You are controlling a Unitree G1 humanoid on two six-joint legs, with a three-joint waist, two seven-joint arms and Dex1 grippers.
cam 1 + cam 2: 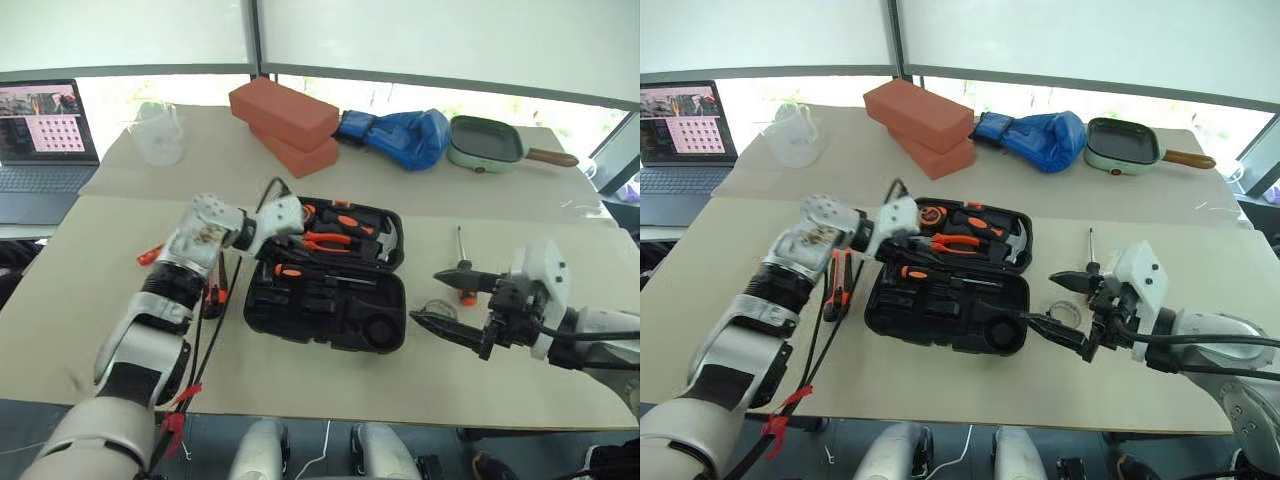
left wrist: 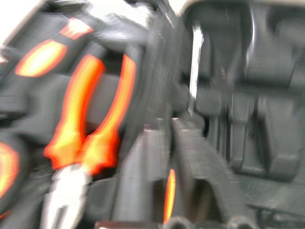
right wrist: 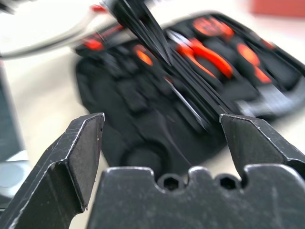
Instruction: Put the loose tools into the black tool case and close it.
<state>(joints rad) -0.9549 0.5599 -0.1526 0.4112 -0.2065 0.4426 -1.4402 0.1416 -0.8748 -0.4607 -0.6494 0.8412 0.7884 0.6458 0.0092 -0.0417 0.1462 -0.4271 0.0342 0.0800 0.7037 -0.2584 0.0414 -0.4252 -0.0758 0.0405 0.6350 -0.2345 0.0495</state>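
Nearest us, at about four o'clock on the table (image 1: pixel 300 385), our right gripper (image 1: pixel 450 303) hangs just off the case's right edge, its two black fingers spread wide with nothing between them; in the right wrist view those fingers (image 3: pixel 71 157) frame the open case from the side; just beyond that gripper, at three o'clock, a screwdriver (image 1: pixel 463 268) with a black-and-orange handle lies loose on the table, and a small clear ring (image 1: pixel 1065 310) lies beside the fingertips.

At the centre sits the black tool case (image 1: pixel 330 305), lid folded back and both halves flat; the near half holds dark recesses and one orange-tipped tool (image 1: pixel 290 270); the far half holds the orange-handled pliers (image 1: pixel 328 240) and a hammer (image 1: pixel 385 240).

At nine o'clock of the case our left gripper (image 1: pixel 290 228) reaches over the case's far left corner; we cannot tell how far its fingers are parted or whether they hold anything; to its left an orange-and-black utility knife (image 1: pixel 837 283) lies loose on the table, and a slim red screwdriver (image 1: pixel 150 254) lies further out at the same side.

Further back, from ten to two o'clock, stand a laptop (image 1: pixel 45 140), a clear jug (image 1: pixel 160 135), two red bricks (image 1: pixel 285 122), a blue glove (image 1: pixel 400 135) and a green square pan (image 1: pixel 485 143).
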